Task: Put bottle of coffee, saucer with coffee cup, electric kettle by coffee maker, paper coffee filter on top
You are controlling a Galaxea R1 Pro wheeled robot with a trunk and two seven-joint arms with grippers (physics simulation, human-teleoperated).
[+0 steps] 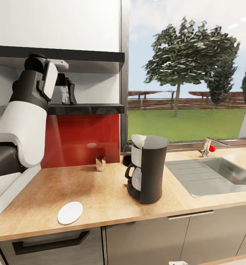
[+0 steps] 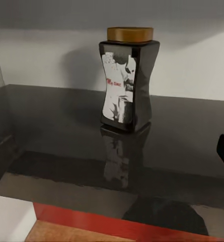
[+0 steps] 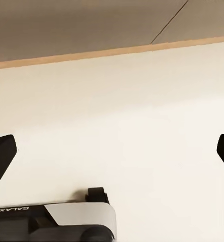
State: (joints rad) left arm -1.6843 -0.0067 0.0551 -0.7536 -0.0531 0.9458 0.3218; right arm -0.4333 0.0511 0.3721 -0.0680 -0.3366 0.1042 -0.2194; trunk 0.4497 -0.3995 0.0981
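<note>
The dark, waisted coffee bottle with a wooden lid (image 2: 128,80) stands upright on the glossy black shelf (image 2: 192,136). The left gripper (image 1: 66,88), fingers spread, hovers before it; the right gripper (image 3: 112,151) is spread too.

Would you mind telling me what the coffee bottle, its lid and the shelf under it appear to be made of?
Bottle: probably glossy black glass or plastic, judging by the sheen on its sides; printed label on the front. Lid: looks like matte wood, being warm brown, though it may be plastic. Shelf: polished dark stone or lacquer, since it mirrors the bottle.
</note>
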